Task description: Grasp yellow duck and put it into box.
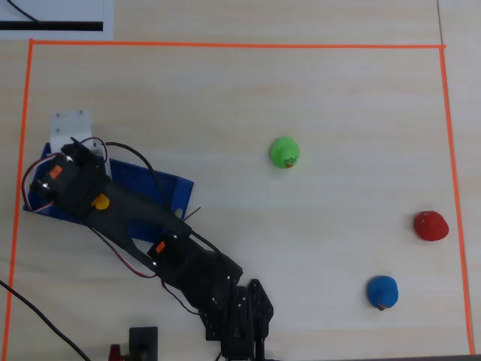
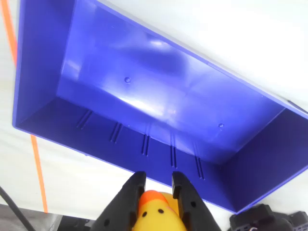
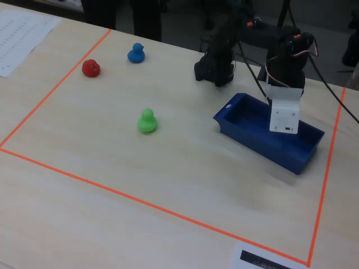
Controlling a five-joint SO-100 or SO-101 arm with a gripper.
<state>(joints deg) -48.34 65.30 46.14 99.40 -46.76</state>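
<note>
My gripper [image 2: 156, 182] is shut on the yellow duck [image 2: 156, 214]; its orange beak sticks up between the two black fingers [image 2: 134, 190]. The duck hangs over the dark-blue box [image 2: 144, 96], whose inside is empty. In the overhead view the arm's wrist [image 1: 64, 177] covers the left end of the box [image 1: 169, 192], and a small yellow patch [image 1: 100, 201] shows there. In the fixed view the white camera bracket [image 3: 283, 115] hangs over the box [image 3: 247, 126] and hides the jaws and the duck.
A green duck [image 1: 285, 152] stands mid-table, a red duck [image 1: 431, 226] and a blue duck [image 1: 382, 292] at the right of the overhead view. Orange tape [image 1: 225, 45] frames the work area. The arm's base [image 1: 237, 323] is at the bottom edge.
</note>
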